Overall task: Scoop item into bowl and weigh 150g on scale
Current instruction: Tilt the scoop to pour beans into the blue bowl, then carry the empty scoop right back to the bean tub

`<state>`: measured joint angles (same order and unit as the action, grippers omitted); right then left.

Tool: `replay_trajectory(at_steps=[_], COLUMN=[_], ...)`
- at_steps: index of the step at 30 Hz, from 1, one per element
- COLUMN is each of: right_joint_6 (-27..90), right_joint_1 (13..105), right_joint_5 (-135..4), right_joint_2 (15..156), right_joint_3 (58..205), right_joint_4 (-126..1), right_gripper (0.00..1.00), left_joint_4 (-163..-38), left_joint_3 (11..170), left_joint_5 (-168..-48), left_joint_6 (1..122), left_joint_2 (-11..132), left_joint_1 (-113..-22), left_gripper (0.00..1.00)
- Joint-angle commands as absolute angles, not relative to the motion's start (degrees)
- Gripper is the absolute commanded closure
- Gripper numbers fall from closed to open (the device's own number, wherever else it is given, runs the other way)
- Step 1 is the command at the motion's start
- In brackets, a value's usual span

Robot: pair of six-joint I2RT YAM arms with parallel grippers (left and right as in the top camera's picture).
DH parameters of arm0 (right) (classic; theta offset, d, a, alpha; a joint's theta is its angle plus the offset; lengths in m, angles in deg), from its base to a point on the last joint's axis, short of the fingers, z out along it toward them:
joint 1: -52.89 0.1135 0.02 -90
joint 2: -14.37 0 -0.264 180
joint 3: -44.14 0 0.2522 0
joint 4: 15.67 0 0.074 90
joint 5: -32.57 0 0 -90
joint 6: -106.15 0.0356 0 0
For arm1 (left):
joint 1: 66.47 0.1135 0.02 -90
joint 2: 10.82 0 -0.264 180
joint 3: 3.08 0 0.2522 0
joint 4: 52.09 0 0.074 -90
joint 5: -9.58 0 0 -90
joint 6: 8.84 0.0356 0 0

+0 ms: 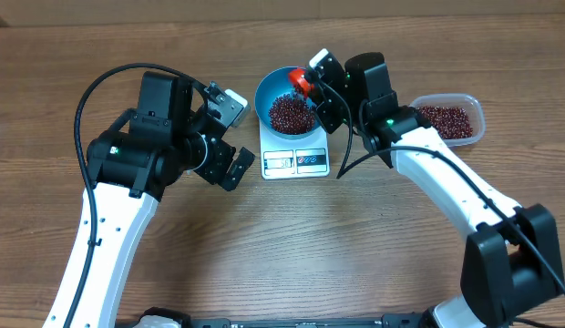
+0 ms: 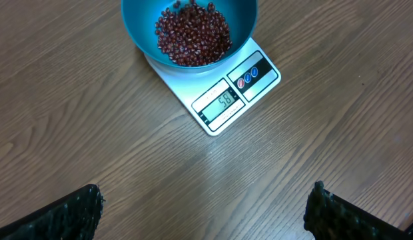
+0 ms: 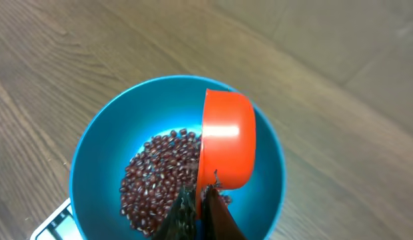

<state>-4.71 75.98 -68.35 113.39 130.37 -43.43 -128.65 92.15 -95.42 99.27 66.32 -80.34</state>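
Tipping of the orange scoop (image 3: pixel 226 143), clamped in the right tool (image 3: pixel 196 213) over the bowl (image 3: pixel 103 137), should go slowly; left tool (image 2: pixel 206 213) gapes empty.

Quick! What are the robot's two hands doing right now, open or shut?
Left gripper: open, holding nothing.
Right gripper: shut on the orange scoop, over the blue bowl.

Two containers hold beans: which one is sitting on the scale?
The blue bowl, on the white scale; the clear tub rests directly on the table.
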Motion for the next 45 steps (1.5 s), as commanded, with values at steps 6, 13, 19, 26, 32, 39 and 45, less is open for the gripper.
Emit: replay_trajectory(at_steps=[6,13,19,26,32,39,45], right_joint_6=[-8.4,-9.0,-6.2,-6.1,-1.7,-1.6,-1.6], right_joint_1=[78.2,79.2,78.7,73.5,58.4,51.2,49.0], right_joint_5=[-58.6,-56.9,-56.8,-53.7,-49.7,-49.5,-49.5], right_joint_2=[110.8,108.4,101.8,94.7,95.2,98.6,103.7], right_joint_3=[130.7,130.7,130.8,130.8,130.7,130.7,130.7], right_joint_4=[-43.6,-43.6,-45.0,-51.6,-63.5,-66.7,-68.0], right_gripper=[0.96,0.96,0.97,0.96,0.96,0.96,0.96], left_joint_4=[-128.7,-128.7,-128.7,-128.7,-128.7,-128.7,-128.7], left_joint_3=[93.4,93.4,93.4,93.4,93.4,93.4,93.4], left_joint_5=[-96.5,-96.5,-96.5,-96.5,-96.5,-96.5,-96.5], left_joint_6=[98.7,98.7,98.7,98.7,98.7,98.7,98.7], left_joint_2=[65.8,65.8,65.8,65.8,65.8,65.8,65.8], left_joint_1=[-80.4,-80.4,-80.4,-80.4,-80.4,-80.4,-80.4], left_gripper=[0.00,0.01,0.00,0.00,0.00,0.00,0.00])
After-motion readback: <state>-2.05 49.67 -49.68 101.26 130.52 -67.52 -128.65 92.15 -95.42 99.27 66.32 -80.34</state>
